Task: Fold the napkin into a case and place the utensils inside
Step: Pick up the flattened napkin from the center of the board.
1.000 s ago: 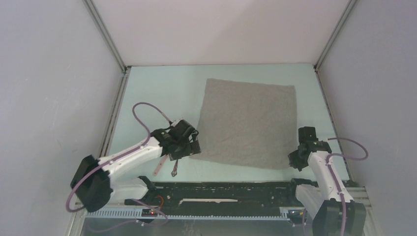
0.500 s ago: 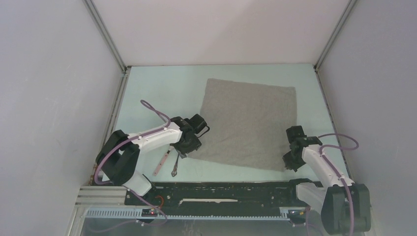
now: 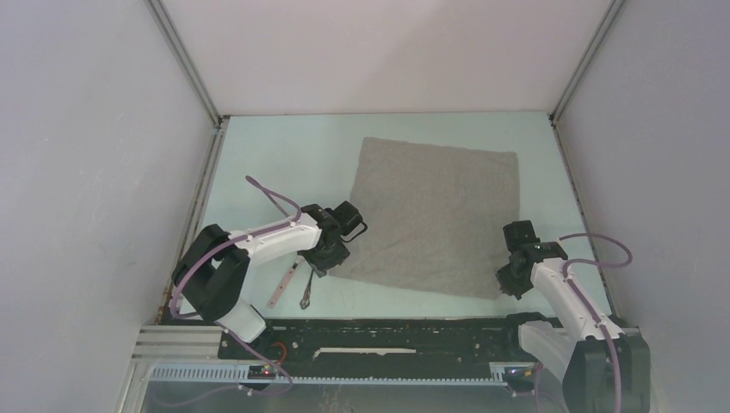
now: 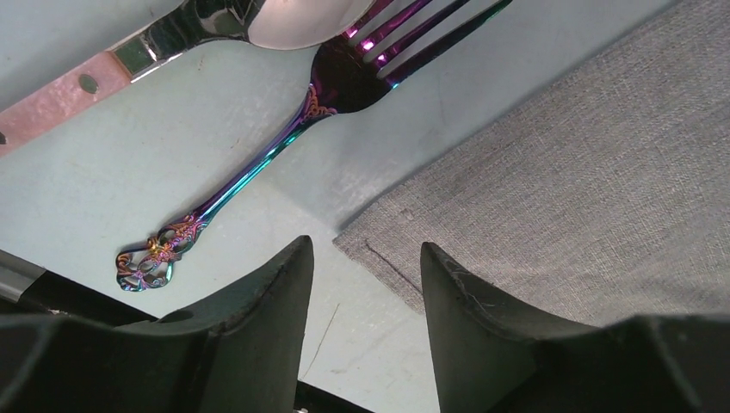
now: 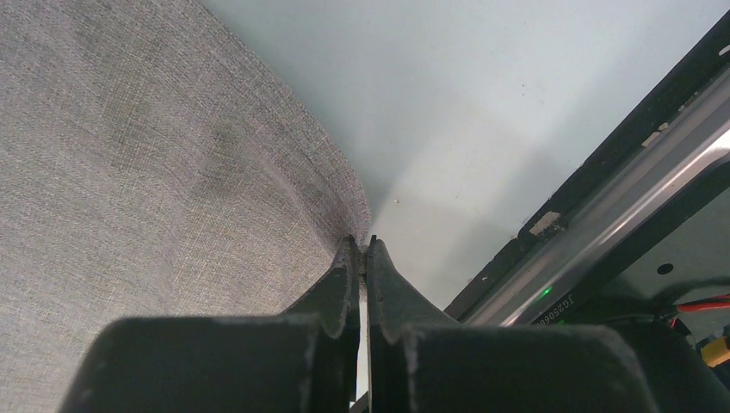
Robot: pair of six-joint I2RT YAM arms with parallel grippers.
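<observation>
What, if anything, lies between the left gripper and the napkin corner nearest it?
Nothing visible. The corner of the napkin shows directly in the gap of the open left gripper; the fork and spoon lie beyond, off to one side.

A robotics lab test cell: blank white walls (image 3: 387, 52) box in a pale green table (image 3: 284, 163). Aluminium struts (image 3: 185, 60) rise at eleven and one o'clock, and a black mounting rail (image 3: 387, 331) carries cabled arms (image 3: 267, 241) at six o'clock.

White arm links (image 3: 267, 243), black joints (image 3: 211, 288), looping purple cables (image 3: 275, 198).
</observation>
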